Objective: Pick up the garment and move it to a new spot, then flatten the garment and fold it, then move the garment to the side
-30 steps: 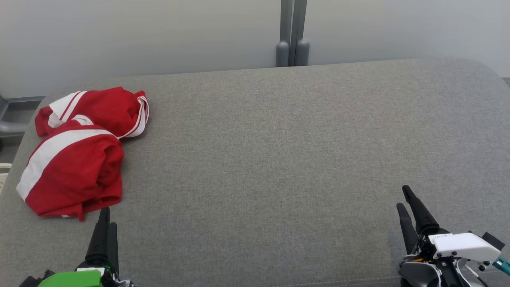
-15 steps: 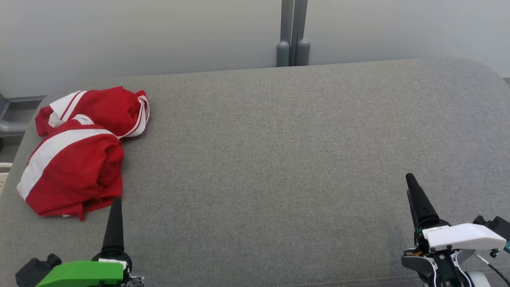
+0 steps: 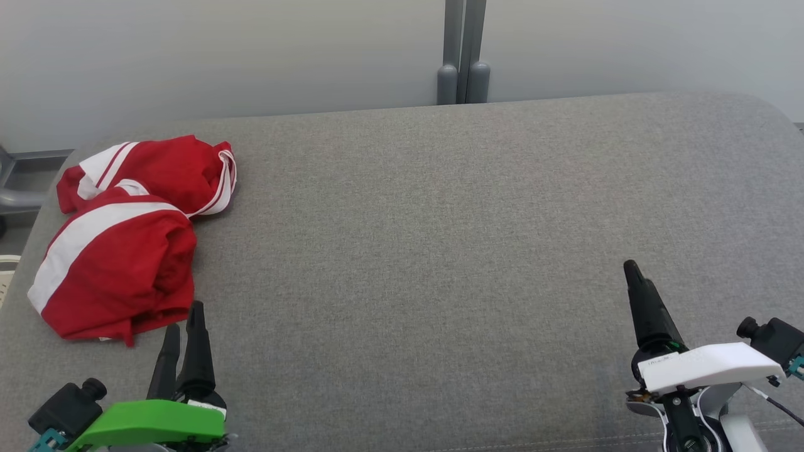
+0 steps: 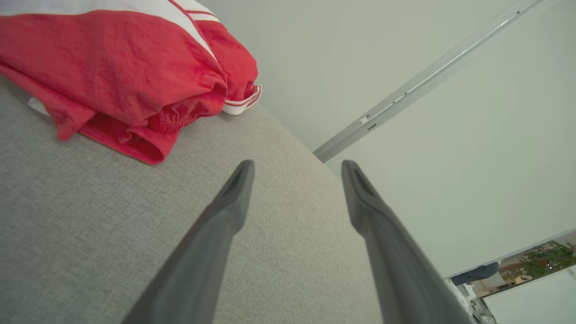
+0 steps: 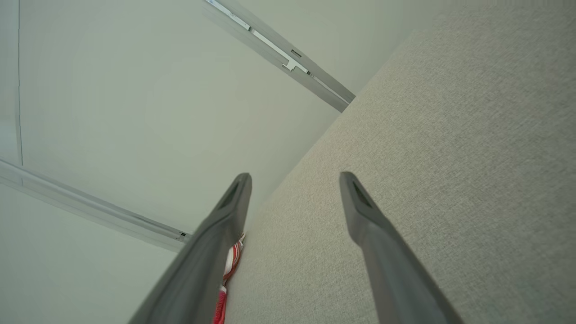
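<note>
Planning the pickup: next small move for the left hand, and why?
Probably ease the open left hand forward and left onto the near hem of the crumpled red and white garment; it lies bunched just beyond the hand, untouched.

In the head view, the left tool [image 3: 184, 317] is seen moved up and to the right of its place a second ago. Its tips are now brought near the lower right hem of the red and white garment [image 3: 119, 251]. The wrist has been rolled, and a dark camera block is now exposed left of the green cover. The right tool [image 3: 633, 271] has been carried further up and turned, so that a single finger is seen where two were.
</note>
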Available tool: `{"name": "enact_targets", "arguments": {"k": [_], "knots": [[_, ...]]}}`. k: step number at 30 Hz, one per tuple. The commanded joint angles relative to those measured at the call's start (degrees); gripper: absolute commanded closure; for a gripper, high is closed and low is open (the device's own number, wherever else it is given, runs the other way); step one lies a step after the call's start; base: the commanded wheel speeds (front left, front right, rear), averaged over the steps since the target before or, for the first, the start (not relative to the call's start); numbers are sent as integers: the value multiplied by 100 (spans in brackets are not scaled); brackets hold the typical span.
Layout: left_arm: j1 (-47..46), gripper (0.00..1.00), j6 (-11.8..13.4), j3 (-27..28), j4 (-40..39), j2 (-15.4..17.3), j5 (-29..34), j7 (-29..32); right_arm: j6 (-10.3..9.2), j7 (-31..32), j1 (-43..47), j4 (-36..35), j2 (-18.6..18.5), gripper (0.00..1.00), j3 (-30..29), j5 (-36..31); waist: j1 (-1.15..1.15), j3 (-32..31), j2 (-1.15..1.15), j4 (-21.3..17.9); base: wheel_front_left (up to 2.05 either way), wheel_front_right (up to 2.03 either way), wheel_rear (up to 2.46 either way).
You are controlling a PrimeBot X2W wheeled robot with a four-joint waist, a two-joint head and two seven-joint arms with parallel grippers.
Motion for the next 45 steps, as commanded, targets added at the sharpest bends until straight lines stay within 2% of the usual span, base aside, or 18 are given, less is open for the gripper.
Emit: {"name": "enact_targets", "arguments": {"k": [1, 8, 22, 45], "knots": [[-104, 0, 55, -7, -86, 76, 238, -60, 3, -71, -67, -117, -32, 0, 33, -237, 0, 0, 0, 1, 0, 0, 0], [16, 0, 160, -97, -100, 126, 916, -184, 3, -211, -32, -129, -36, 0, 149, -993, 0, 0, 0, 2, 0, 0, 0], [114, 0, 303, -202, 6, 225, 2014, -430, 3, -486, -41, -98, -43, 0, 307, -2088, 0, -2, 0, -3, 0, 0, 0], [180, 0, 318, -359, 222, 231, 3195, -732, 4, -821, -53, 251, -53, 0, 416, -3413, 0, -13, 0, 39, 0, 0, 0]]}}
